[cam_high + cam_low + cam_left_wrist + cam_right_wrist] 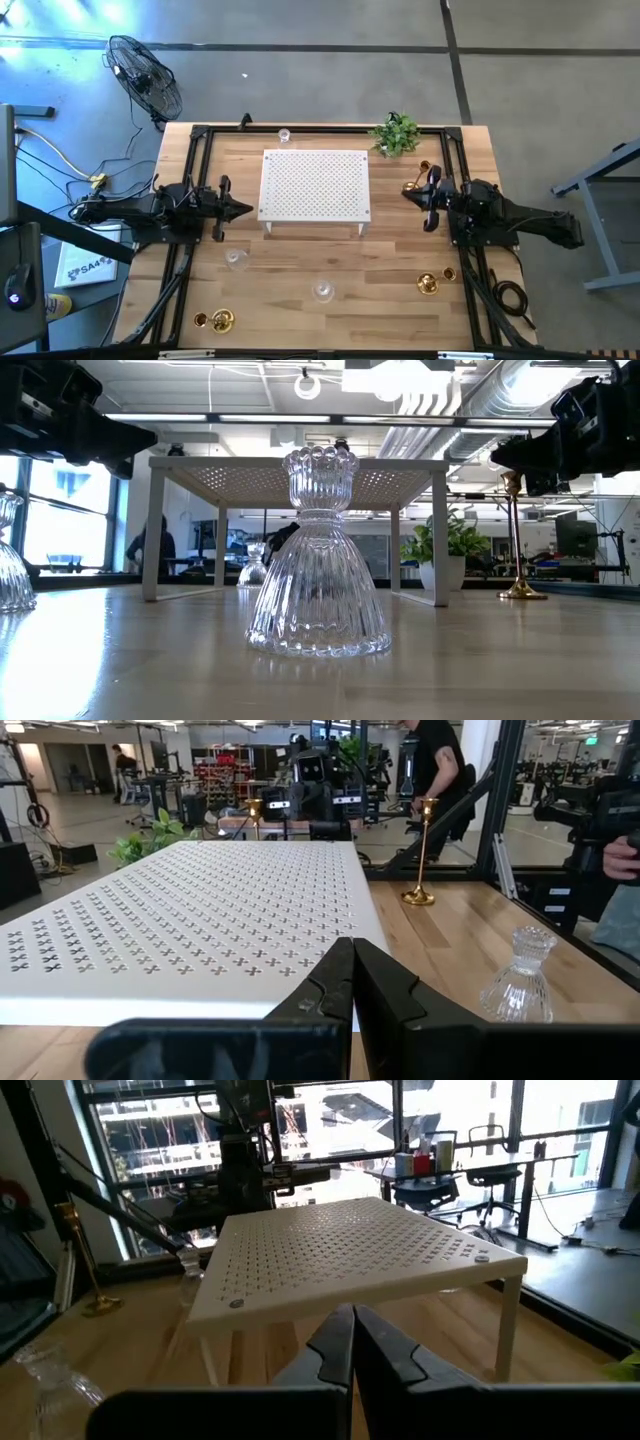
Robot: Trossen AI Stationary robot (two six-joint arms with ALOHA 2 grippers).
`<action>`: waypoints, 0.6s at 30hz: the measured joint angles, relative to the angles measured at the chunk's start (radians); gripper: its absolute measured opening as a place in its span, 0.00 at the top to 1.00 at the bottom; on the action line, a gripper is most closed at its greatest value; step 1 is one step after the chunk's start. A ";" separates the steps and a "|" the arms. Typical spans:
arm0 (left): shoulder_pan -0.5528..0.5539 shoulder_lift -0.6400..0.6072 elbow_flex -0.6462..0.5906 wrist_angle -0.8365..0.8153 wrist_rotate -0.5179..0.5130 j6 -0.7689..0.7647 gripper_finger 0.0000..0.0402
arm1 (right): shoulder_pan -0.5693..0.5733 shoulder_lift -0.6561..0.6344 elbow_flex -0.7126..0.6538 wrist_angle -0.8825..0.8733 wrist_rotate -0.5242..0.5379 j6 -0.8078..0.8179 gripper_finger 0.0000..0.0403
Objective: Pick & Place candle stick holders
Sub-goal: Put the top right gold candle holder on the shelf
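Claws on both arms are clenched on nothing: the left claw [243, 209] hangs just left of the white perforated platform [315, 184], its fingers pressed together in the left wrist view, and the right claw [410, 191] hangs just right of the platform in the same state. Around them the candle stick holders lie scattered on the table [330, 320], none yet picked up. A tall brass holder [423, 168] stands close beside the right claw on its far side, with the green plant [396, 133] beyond it. A clear glass holder [236, 259] stands near the left claw on the near side, another glass holder [323, 291] sits near the table's middle front, and a third glass one [285, 134] stands at the far edge behind the platform. Gold holders sit at the near left corner [222, 321] and the near right [428, 284]. By my judgement the task is at its very start. The next move calls for one claw to open, drop over the nearest holder, and close on its narrow stem without tipping it.
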 joint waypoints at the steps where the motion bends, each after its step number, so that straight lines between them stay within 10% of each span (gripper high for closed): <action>1: 0.000 0.000 0.000 0.000 0.000 0.000 1.00 | 0.000 0.000 0.000 0.001 0.005 0.008 1.00; 18: 0.000 0.000 0.000 0.000 -0.002 -0.003 1.00 | 0.000 0.000 0.000 0.052 0.021 -0.005 1.00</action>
